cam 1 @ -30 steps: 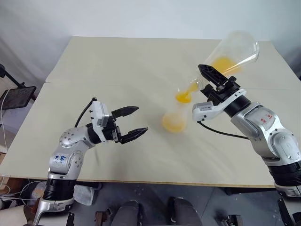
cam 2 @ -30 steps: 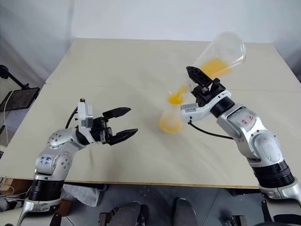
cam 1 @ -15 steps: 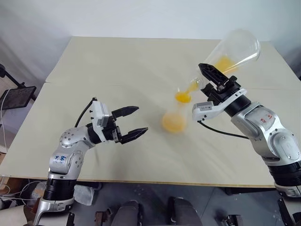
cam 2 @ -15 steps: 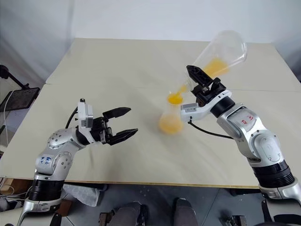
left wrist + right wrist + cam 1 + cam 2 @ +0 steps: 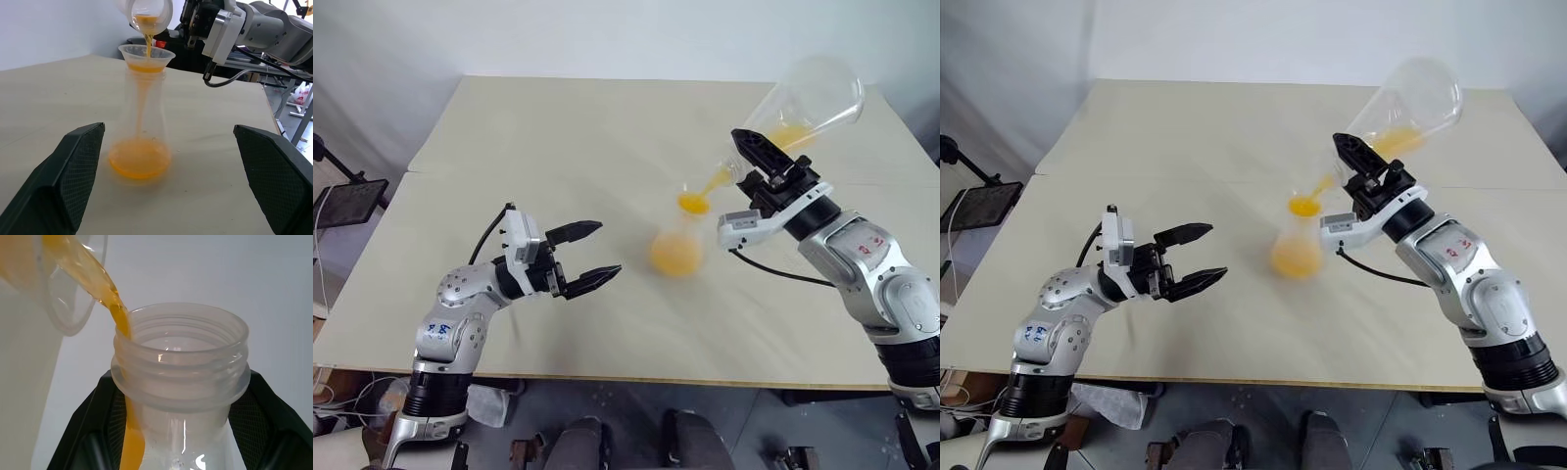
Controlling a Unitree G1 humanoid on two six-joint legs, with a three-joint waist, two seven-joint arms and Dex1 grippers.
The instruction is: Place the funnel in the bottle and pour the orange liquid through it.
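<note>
The bottle point(image 5: 675, 250), a small clear conical flask, stands upright mid-table with orange liquid point(image 5: 140, 161) pooled in its base. In its neck sits the clear funnel point(image 5: 146, 54), holding some orange. My right gripper point(image 5: 767, 164) is shut on the threaded neck point(image 5: 181, 367) of a larger clear flask point(image 5: 808, 98), which is tilted mouth-down above the funnel. From that mouth a thin orange stream point(image 5: 115, 308) runs into the funnel. My left gripper point(image 5: 605, 249) is open and holds nothing, level with the bottle and to its left, with its fingers point(image 5: 73, 171) on either side of the bottle in the left wrist view.
The beige table point(image 5: 558, 127) has a seam across it and its front edge lies close below both arms. A black stand with a tray point(image 5: 347, 201) is off the table's left side.
The pouring goes on: the orange pool in the tilted flask has shrunk a little. Both arms hold about still.
</note>
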